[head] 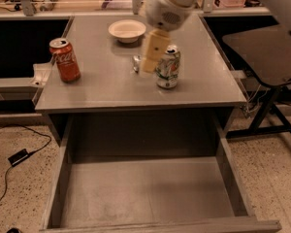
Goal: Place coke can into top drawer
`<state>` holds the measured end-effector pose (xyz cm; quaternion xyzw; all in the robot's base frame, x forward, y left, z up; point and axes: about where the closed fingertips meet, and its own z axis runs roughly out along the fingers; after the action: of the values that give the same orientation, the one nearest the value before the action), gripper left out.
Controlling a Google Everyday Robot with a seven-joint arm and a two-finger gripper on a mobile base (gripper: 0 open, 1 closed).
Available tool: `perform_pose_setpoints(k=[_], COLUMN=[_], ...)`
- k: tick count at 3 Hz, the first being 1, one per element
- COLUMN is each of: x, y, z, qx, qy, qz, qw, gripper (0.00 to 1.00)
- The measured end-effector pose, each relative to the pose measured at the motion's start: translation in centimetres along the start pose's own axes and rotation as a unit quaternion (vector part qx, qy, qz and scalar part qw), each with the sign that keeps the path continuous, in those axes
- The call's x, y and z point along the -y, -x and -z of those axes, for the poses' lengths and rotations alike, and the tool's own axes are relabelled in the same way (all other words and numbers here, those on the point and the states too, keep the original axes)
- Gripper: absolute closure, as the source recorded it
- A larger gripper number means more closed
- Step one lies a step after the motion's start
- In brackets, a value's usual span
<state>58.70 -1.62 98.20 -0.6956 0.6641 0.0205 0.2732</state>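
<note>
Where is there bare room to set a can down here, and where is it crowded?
The top drawer floor is all bare. On the table, free patches lie right of the white-green can, and between the coke can and the crushed can. Crowded: the middle, where the gripper hangs among crushed can, white-green can and bowl.

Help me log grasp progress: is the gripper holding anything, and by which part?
Nothing, as far as shows. The gripper hangs above the tabletop beside the white-green can; the coke can stands apart, untouched, at the left.
</note>
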Motion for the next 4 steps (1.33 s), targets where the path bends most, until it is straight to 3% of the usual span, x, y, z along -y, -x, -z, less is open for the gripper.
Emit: perform_pose_setpoints(k=[1, 2, 3, 4], x=[3.0, 3.0, 4.2, 7.8], y=[5.3, 5.4, 6.2, 9.2], z=[-3.9, -3.9, -4.3, -6.0], qx=[0.053, 0.053, 0.086, 0.193], qy=[-0.01, -0.01, -0.032, -0.07], qz=[-0.009, -0.009, -0.013, -0.016], qw=[0.9985, 0.9985, 0.9956, 0.9787], gripper=[0.0, 0.0, 0.0, 0.0])
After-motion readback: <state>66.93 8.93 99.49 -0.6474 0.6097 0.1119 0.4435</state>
